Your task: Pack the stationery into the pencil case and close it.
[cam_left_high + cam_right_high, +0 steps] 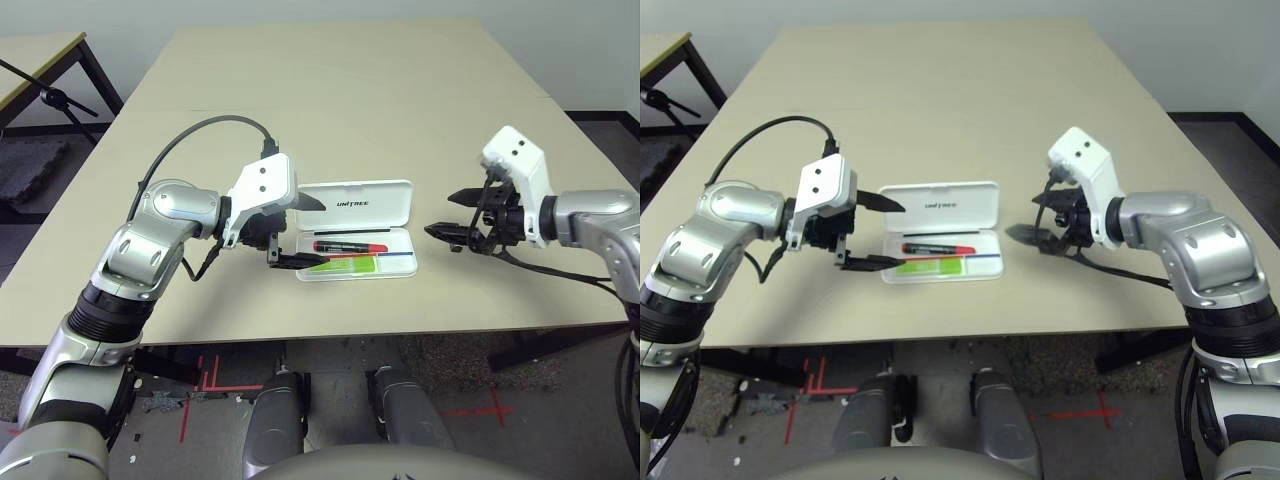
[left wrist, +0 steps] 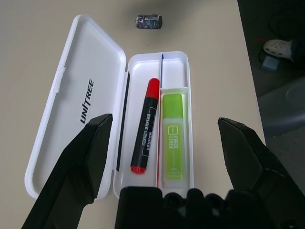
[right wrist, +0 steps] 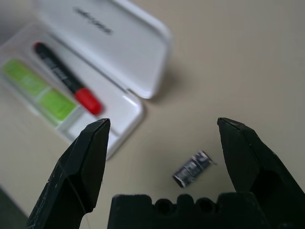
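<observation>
While both pincers are hanging spread wide and holding nothing, the pencil case [image 1: 355, 230] is lying open at the centre of the head view on the beige counter [image 1: 350, 90], its lid folded flat behind the tray. It is looking like thin, stiff, light plastic, likely to skate on the smooth surface if pushed from one side; my judgement is that closing it calls for catching the lid's far edge and swinging it over the hinge while the tray is being steadied.

Inside the tray, the red marker [image 2: 146, 126] is resting lengthwise, and the lime-green highlighter [image 2: 172, 137] is lying just beside it, the two nearly touching. Both are rigid, light and glossy, so they would probably roll or slip if pinched near an end; the mid-barrel would be the place to take them, though they are already packed.

Smallest, the dark cylindrical piece [image 3: 191, 169] is lying on its side on the bare surface, apart from the case, beyond its short end at the upper middle of the left wrist view. It is tiny, hard and round, so it will likely roll away or squirt out; gripping across its curved flanks seems safest.

The left pincer [image 1: 292, 232] is hovering over the case's left end; the right pincer [image 1: 458, 214] is hanging right of the case, with that piece lying below between its fingers.
</observation>
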You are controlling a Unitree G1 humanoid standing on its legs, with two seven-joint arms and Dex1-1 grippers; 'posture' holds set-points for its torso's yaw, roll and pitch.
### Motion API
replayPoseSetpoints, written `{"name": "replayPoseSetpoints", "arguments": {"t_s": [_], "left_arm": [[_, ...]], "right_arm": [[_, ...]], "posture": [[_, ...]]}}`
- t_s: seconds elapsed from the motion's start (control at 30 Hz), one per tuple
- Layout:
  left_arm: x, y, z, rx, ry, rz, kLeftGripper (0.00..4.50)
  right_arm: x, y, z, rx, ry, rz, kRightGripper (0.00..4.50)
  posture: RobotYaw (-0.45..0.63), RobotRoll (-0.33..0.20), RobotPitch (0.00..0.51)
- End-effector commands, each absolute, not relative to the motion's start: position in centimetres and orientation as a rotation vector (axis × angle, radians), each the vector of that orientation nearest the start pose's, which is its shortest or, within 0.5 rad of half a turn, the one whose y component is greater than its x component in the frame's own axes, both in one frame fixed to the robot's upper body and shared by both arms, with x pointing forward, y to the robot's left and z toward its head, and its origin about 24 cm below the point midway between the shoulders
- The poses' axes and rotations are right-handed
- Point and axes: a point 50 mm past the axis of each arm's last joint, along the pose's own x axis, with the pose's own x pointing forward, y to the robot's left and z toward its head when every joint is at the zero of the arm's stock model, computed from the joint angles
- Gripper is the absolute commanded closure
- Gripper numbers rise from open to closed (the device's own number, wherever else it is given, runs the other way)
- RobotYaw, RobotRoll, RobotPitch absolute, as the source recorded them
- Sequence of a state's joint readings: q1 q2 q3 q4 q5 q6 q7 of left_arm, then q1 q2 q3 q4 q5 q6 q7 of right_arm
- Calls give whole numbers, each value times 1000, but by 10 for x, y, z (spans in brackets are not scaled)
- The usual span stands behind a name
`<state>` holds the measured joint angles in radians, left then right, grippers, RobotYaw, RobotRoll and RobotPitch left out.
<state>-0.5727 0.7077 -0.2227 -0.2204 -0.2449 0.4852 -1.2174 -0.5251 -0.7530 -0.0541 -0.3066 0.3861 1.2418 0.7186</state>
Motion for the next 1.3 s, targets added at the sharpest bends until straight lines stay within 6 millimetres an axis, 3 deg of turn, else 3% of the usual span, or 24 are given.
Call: {"name": "replayPoseSetpoints", "arguments": {"t_s": [0.03, 0.2, 0.37, 1.1, 1.2, 1.3], "left_arm": [[277, 139, 175, 619, 181, -1393, 29], [277, 136, 173, 620, 182, -1408, 29], [278, 134, 171, 628, 182, -1417, 29], [275, 128, 166, 645, 192, -1428, 29], [275, 127, 166, 645, 192, -1429, 0], [275, 127, 165, 646, 195, -1428, 0]], "right_arm": [[287, -225, 175, -158, 590, 399, 0], [290, -224, 150, -126, 643, 211, 0], [290, -217, 134, -102, 669, 132, 0], [286, -201, 90, -74, 771, 165, 0], [285, -201, 89, -75, 772, 165, 600], [283, -201, 89, -82, 775, 171, 1686]], "posture": [[-186, 0, 109], [-199, 0, 108], [-201, 0, 108], [-177, 0, 104], [-175, 0, 104], [-177, 0, 105]]}}
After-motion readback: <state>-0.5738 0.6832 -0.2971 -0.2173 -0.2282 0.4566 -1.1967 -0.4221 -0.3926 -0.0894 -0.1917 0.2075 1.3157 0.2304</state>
